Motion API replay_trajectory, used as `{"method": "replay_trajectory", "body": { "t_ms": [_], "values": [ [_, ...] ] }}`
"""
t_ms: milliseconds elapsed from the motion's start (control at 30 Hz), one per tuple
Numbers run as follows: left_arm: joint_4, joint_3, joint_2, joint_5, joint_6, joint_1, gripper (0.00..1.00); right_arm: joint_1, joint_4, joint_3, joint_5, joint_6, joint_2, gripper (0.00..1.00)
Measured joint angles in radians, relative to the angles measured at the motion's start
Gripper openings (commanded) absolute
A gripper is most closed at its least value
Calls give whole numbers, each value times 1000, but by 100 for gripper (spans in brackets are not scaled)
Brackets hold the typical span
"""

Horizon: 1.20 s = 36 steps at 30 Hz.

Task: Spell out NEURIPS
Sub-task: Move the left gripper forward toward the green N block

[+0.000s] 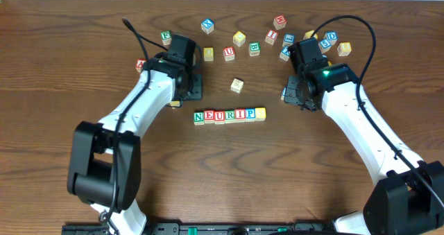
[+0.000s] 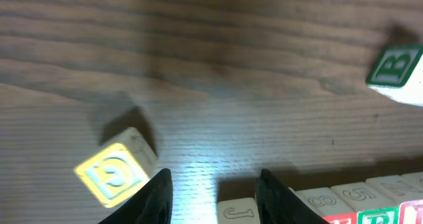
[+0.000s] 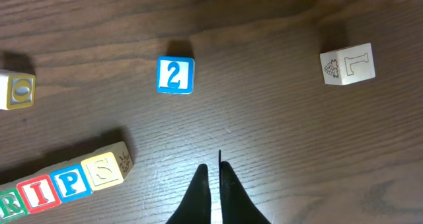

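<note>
Seven lettered cubes stand in a straight row (image 1: 229,115) at mid-table, reading NEURIPS from left to right. My left gripper (image 1: 187,89) hovers just behind and left of the row's N end. In the left wrist view its jaws (image 2: 213,174) stand open over bare wood, and the end cube's pale back face (image 2: 236,211) lies against the inner side of the right finger. My right gripper (image 1: 295,95) is shut and empty to the right of the row. In the right wrist view its fingertips (image 3: 215,168) point at bare table, and the yellow S cube (image 3: 102,171) ends the row.
Loose cubes are scattered behind the row, among them a blue one (image 1: 207,25), a yellow one (image 1: 239,38) and a pale one (image 1: 237,85). A yellow cube (image 2: 112,174) lies left of my left fingers. A blue "2" cube (image 3: 176,74) and an "L" cube (image 3: 347,64) lie ahead of my right gripper.
</note>
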Motion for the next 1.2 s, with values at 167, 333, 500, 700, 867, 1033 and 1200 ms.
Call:
{"method": "replay_trajectory", "body": {
  "t_ms": [167, 333, 500, 700, 867, 1033, 1200],
  "values": [
    [-10, 51, 33, 0, 0, -61, 41, 0, 0, 0, 5, 0, 0, 2],
    [-11, 72, 33, 0, -2, -90, 31, 0, -6, 0, 9, 0, 0, 2],
    [-30, 73, 33, -16, -19, -88, 28, 0, -6, 0, 12, 0, 0, 2],
    [-34, 73, 33, -23, -23, -88, 20, 0, -6, 0, 12, 0, 0, 2],
    [-33, 74, 50, -26, -39, -88, 8, 0, -6, 0, 13, 0, 0, 2],
    [-34, 74, 91, -26, -52, -89, 8, 0, -6, 0, 13, 0, 0, 2],
    [-33, 74, 100, -26, -55, -93, 7, 0, -6, 0, 13, 0, 0, 2]
  ]
}}
